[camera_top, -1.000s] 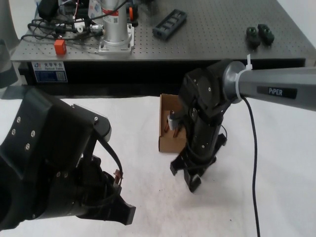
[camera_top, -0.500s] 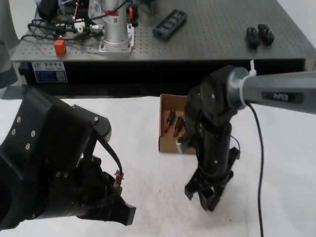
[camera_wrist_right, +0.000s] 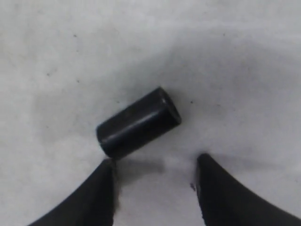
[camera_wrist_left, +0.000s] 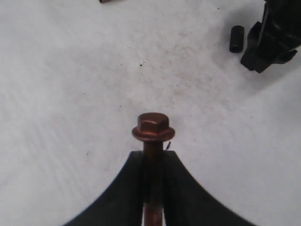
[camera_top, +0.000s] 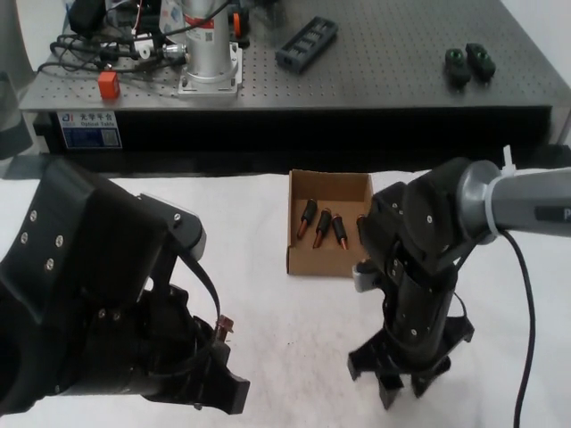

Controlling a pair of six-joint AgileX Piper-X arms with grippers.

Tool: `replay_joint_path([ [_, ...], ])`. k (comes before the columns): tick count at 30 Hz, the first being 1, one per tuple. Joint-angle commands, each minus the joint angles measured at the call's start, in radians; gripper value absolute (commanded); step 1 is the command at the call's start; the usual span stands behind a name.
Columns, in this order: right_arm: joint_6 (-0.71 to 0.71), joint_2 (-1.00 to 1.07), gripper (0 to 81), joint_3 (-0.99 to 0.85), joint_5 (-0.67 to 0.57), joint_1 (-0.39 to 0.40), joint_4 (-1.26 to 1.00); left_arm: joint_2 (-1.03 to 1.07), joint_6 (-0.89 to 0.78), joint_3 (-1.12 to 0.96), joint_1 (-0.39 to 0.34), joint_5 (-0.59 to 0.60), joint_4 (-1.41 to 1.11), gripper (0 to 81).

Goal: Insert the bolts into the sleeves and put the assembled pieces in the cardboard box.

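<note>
- High view: the left arm (camera_top: pixel 89 294) is filling the near left corner, and its left fingers (camera_top: pixel 217 355) are pinching a copper-coloured bolt (camera_top: pixel 223 325) whose end is sticking up above them.
- The right arm (camera_top: pixel 428 241) is reaching down at the near right, with the right fingers (camera_top: pixel 389 390) spread apart just above the white surface (camera_top: pixel 294 357).
- The cardboard box (camera_top: pixel 317 263) is sitting open on the white surface between the two arms, farther back and just beside the right arm. Several assembled pieces (camera_top: pixel 323 227) are lying side by side inside it.
- Behind, a perforated metal surface (camera_top: pixel 375 80) is carrying an orange block (camera_top: pixel 108 85) and a black tray (camera_top: pixel 306 43).
- Left wrist view: the left fingers (camera_wrist_left: pixel 137 165) are closing on the shank of the bolt (camera_wrist_left: pixel 153 129), and its hexagonal head is standing clear beyond the fingertips.
- Farther off, a black sleeve (camera_wrist_left: pixel 236 38) is lying on the white surface (camera_wrist_left: pixel 70 70), just beside the right fingers (camera_wrist_left: pixel 263 47).
- Right wrist view: the right fingers (camera_wrist_right: pixel 101 193) are standing open and gripping nothing.
- The sleeve (camera_wrist_right: pixel 138 122) is lying on its side on the white surface (camera_wrist_right: pixel 235 56), just ahead of the gap between the fingertips and slanted across it. One end is coming very close to one fingertip, and whether the two are touching cannot be told.
</note>
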Motion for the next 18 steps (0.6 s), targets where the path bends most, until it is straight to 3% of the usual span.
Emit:
replay_joint_path([
  [1,0.089,-0.015,38.6,0.002,-0.124,-0.004,-0.063,-0.011,-0.006,-0.001,0.003,0.013,-0.004,0.7],
  [10,0.250,-0.015,38.6,0.002,-0.158,-0.013,-0.180,-0.011,0.001,-0.001,0.003,0.076,-0.004,0.7],
  [18,0.278,-0.015,38.6,0.002,-0.097,-0.056,-0.196,-0.011,0.005,-0.001,0.003,0.087,-0.004,0.7],
])
